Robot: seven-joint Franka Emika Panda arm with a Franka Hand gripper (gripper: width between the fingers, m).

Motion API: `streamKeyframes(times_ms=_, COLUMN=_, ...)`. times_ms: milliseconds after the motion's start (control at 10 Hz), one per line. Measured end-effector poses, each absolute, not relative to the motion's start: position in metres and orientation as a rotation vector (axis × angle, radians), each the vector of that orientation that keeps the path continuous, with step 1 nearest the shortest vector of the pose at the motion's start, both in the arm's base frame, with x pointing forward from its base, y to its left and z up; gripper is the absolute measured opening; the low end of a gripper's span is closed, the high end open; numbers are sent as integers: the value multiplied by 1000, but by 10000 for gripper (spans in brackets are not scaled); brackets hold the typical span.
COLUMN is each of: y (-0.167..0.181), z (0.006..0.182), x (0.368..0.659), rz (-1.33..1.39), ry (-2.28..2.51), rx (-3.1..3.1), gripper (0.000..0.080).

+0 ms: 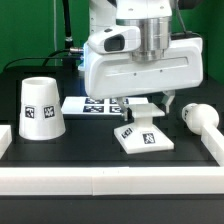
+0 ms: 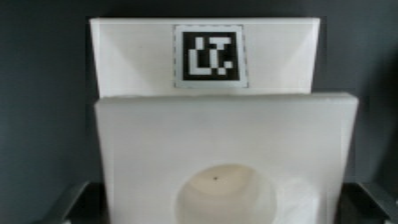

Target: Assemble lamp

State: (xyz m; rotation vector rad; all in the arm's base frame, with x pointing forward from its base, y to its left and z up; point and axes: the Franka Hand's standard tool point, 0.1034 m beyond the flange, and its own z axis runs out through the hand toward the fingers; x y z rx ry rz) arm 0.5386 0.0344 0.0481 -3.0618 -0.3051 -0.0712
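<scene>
Black table (image 1: pixel 85 148), white rails (image 1: pixel 110 182) edging it, marker board (image 1: pixel 88 104) lying flat, green backdrop (image 1: pixel 25 30)

Open gap between shade (image 1: pixel 40 106) and base (image 1: pixel 146 140)

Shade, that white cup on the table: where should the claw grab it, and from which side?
Probably from straight above, pinching the shade on two opposite sides near its top. It stands upright with the wide end down and tapers upward, so the top is the narrowest part to span and is open to a downward approach.
</scene>
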Motion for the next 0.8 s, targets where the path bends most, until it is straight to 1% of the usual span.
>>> streamKeyframes(times_ms=200, y=42, z=49, x=564, rz=-115, ry=-276, rx=-3060, gripper=531)
streamKeyframes(times_ms=400, y=59, z=49, x=586, rz=-149, ry=-155, rx=-3059, gripper=531)
streamKeyframes(times_ms=800, y=89, z=50, x=621, rz=-200, ry=-76, rx=-3043, gripper=532)
